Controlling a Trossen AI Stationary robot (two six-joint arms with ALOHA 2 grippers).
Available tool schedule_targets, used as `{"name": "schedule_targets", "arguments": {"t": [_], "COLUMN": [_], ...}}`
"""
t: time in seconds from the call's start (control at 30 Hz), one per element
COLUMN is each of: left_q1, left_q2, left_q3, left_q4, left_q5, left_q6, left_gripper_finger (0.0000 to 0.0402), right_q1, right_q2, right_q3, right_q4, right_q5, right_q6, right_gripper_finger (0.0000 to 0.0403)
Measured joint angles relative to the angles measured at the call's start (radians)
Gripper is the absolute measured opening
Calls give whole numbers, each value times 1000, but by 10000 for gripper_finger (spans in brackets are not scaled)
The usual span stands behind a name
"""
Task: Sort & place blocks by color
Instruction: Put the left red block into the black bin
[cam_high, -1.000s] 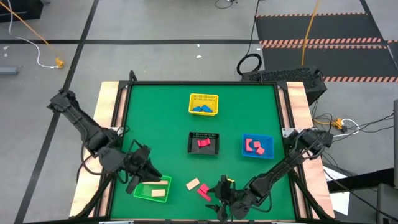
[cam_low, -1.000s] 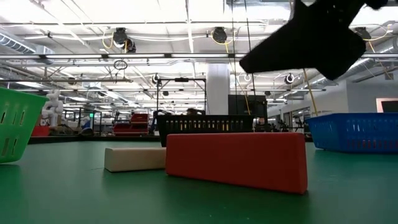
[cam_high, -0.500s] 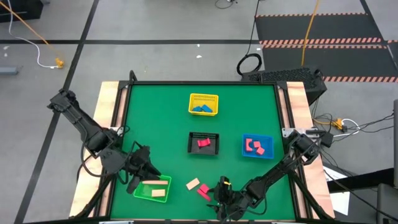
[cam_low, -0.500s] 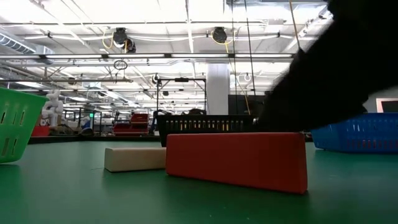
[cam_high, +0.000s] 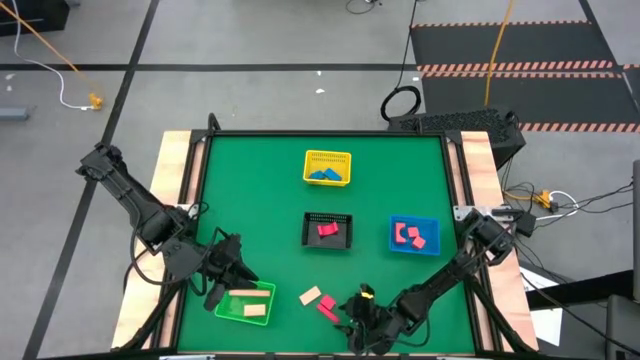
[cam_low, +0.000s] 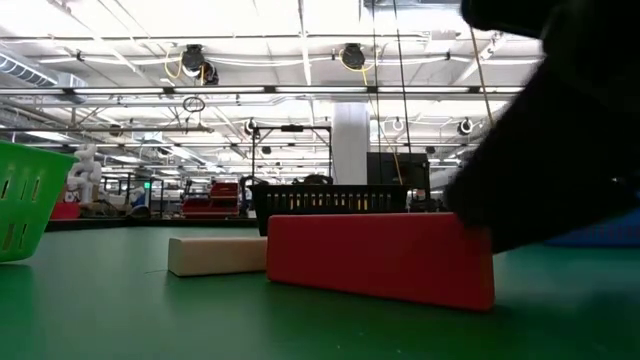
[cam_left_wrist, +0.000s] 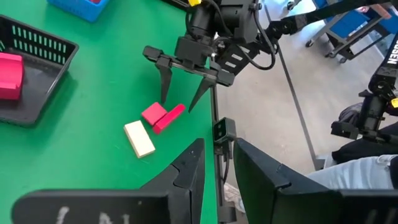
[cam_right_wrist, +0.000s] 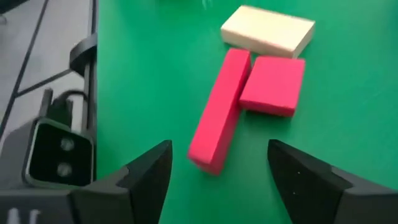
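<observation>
The right gripper (cam_left_wrist: 180, 84) hangs at the table's near edge with its fingers spread wide, nothing between them, poised just over the long red bar (cam_right_wrist: 219, 109). That bar lies on the table (cam_high: 260, 190) touching a small red block (cam_right_wrist: 273, 84), with a tan block (cam_right_wrist: 267, 30) just beside both. To do this pick well, the fingers should drop straddling the bar across its narrow width, near its middle — clear of the red block pressed against one side, or both will shift. Then it belongs with the other reds in the blue basket (cam_high: 413, 222).

The left gripper (cam_high: 222, 283) waits beside the green basket (cam_high: 244, 306); it is partly open, not clenched.

Against the earlier frames, the right arm has sunk lower and closer — it now blocks the blue basket in the low view.
</observation>
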Motion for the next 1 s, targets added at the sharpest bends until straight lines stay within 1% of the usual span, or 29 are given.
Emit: {"name": "schedule_targets", "arguments": {"t": [0.17,0.37,0.53,0.67,0.8,0.97,1.0], "left_q1": [0,0,0,0,0,0,0], "left_q2": [0,0,0,0,0,0,0], "left_q3": [0,0,0,0,0,0,0], "left_q4": [0,0,1,1,1,2,2], "left_q5": [-15,-33,-33,-33,-33,-33,-33], "left_q6": [3,4,0,-4,-4,-5,-8], "left_gripper_finger": [85,85,85,85,85,85,85], "right_q1": [2,-9,-11,-13,-18,-19,-20], "right_q2": [0,21,77,105,106,106,106], "right_q3": [0,0,0,0,0,0,0], "right_q4": [-3,18,132,204,216,215,217], "right_q5": [-1,27,42,73,80,56,44], "right_q6": [-23,-34,-59,-32,-24,-26,-26], "right_gripper_finger": [229,200,187,169,129,49,40]}}
